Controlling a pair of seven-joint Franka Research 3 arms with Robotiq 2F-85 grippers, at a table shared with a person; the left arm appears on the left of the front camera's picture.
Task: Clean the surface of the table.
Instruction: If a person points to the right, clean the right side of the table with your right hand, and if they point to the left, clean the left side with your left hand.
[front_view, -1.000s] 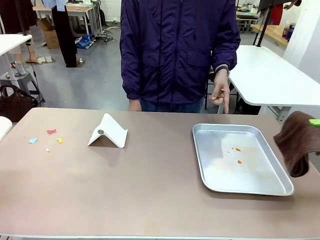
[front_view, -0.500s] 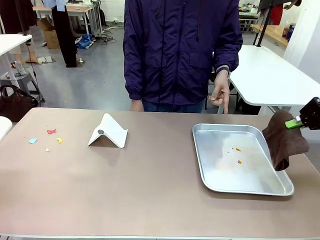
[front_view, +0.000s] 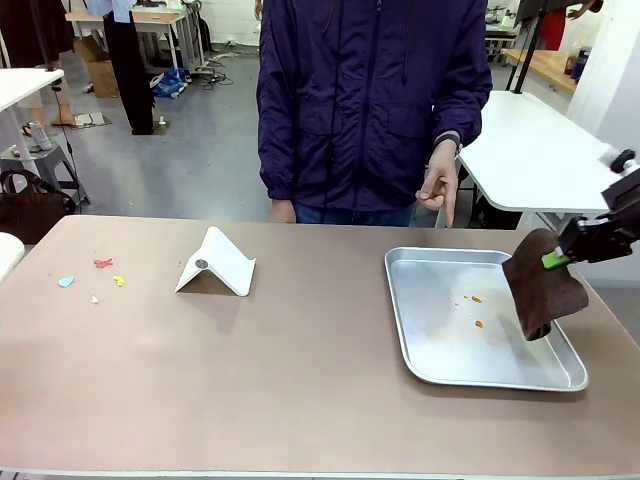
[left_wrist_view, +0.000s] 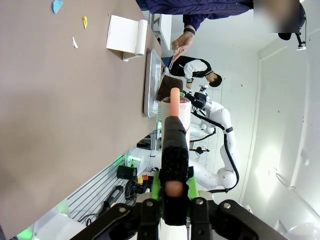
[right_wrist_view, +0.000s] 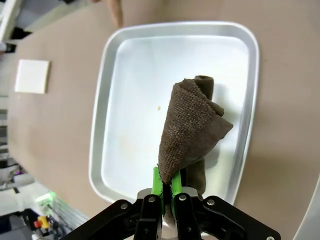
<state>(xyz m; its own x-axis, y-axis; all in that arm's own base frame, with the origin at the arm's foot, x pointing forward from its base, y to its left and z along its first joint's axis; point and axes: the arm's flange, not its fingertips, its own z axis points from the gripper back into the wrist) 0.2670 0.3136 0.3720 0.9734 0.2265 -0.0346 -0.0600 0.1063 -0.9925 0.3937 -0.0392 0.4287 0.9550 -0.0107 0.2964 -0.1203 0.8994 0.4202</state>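
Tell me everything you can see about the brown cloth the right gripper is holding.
The brown cloth is a dark, coarse-woven rag, terry-like in texture, bunched into a loosely folded cone. The right gripper is shut on its upper corner, so it hangs limp and widens downward. It hangs over the right part of the silver tray. Whether its lower tip touches the tray floor I cannot tell. Nothing else touches it.

Rough brown terry cloth (right_wrist_view: 192, 125) is hanging from the right gripper (right_wrist_view: 165, 186) over a smooth satin metal tray (right_wrist_view: 254, 75); the left gripper (left_wrist_view: 174, 192) is clamping a matt black handle (left_wrist_view: 175, 145).
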